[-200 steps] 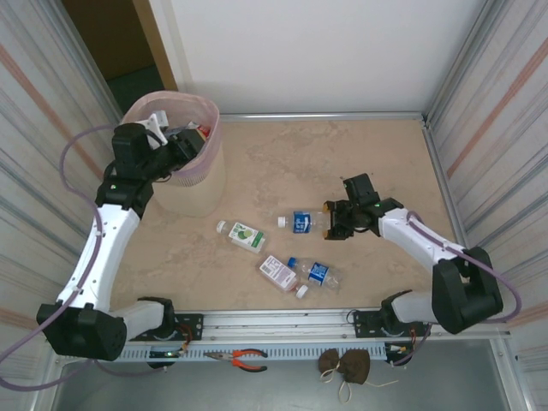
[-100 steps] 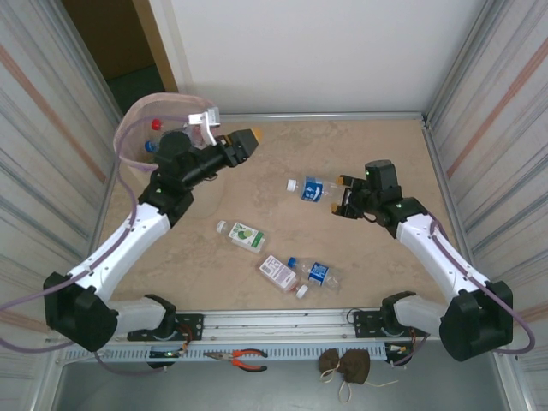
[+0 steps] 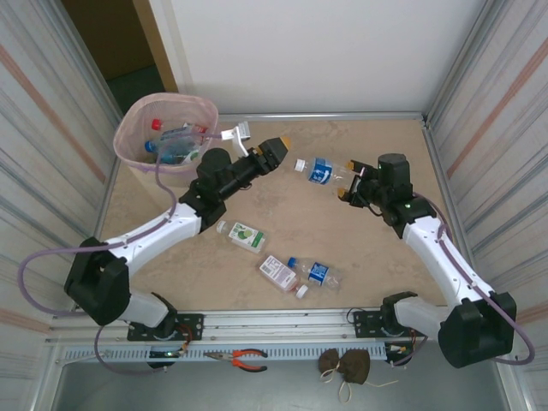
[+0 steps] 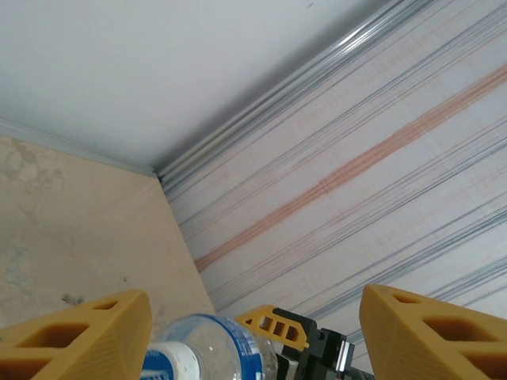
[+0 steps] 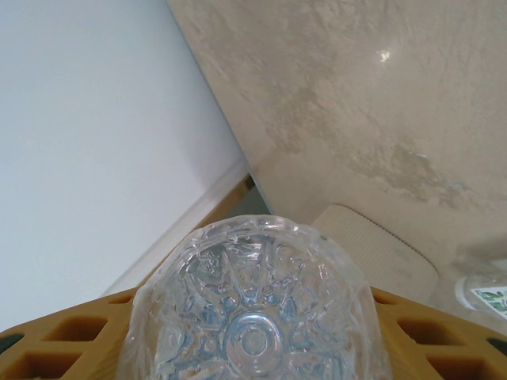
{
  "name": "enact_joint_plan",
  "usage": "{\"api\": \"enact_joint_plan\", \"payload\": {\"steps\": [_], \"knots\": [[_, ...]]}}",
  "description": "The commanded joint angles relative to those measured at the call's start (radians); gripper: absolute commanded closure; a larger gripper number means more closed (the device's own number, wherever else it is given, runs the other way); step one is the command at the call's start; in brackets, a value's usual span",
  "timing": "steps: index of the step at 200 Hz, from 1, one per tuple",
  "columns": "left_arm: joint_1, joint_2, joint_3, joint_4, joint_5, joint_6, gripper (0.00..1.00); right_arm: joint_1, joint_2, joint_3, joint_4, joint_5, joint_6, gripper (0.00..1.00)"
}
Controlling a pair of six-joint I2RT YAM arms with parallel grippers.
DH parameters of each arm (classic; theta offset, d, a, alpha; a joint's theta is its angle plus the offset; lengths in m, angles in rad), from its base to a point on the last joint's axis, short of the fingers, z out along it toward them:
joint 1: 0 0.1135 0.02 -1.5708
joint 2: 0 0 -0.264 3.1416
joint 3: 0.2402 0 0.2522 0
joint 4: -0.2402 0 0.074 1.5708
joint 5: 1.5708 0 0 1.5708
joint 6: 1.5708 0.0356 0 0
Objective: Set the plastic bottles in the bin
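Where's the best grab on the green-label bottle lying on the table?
Grip the green-label bottle mid-body, across the label, coming straight down from above. It lies flat on the table, white cap pointing far-left, both long sides free, so a grip can close across its width. The cap end is narrower, probably slippier.

A clear plastic bottle with blue label and white cap (image 3: pixel 318 169) hangs level above the surface, its base clamped in the right pincer (image 3: pixel 347 178). Three bottles lie on their sides on the surface: a green-labelled one (image 3: pixel 246 235), a pink-labelled one (image 3: pixel 278 272), and just beside it a blue-capped one (image 3: pixel 315 272). The tall beige bin with a pink liner (image 3: pixel 127 124) stands upright at the far left and holds several bottles (image 3: pixel 175 141).
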Motion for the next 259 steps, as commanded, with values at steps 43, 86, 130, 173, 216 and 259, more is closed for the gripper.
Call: {"api": "enact_joint_plan", "payload": {"steps": [43,86,130,173,216,259], "knots": [[-0.074,0.093,0.013,0.067,-0.122,-0.104,0.38,-0.012,-0.037,0.060,0.044,0.012,0.120,0.54],[-0.102,0.110,0.028,0.041,-0.199,-0.094,0.36,-0.012,-0.049,0.064,0.038,0.012,0.117,0.55],[-0.108,0.174,0.026,0.173,-0.168,-0.153,0.47,-0.012,-0.058,0.065,0.033,0.016,0.114,0.55],[-0.110,0.207,0.019,0.241,-0.163,-0.189,0.60,-0.012,-0.062,0.058,0.032,0.014,0.113,0.56],[-0.113,0.226,0.031,0.263,-0.152,-0.202,0.54,-0.012,-0.063,0.055,0.030,0.013,0.111,0.56],[-0.115,0.227,0.034,0.254,-0.154,-0.201,0.61,-0.012,-0.067,0.052,0.026,0.016,0.107,0.56]]}}
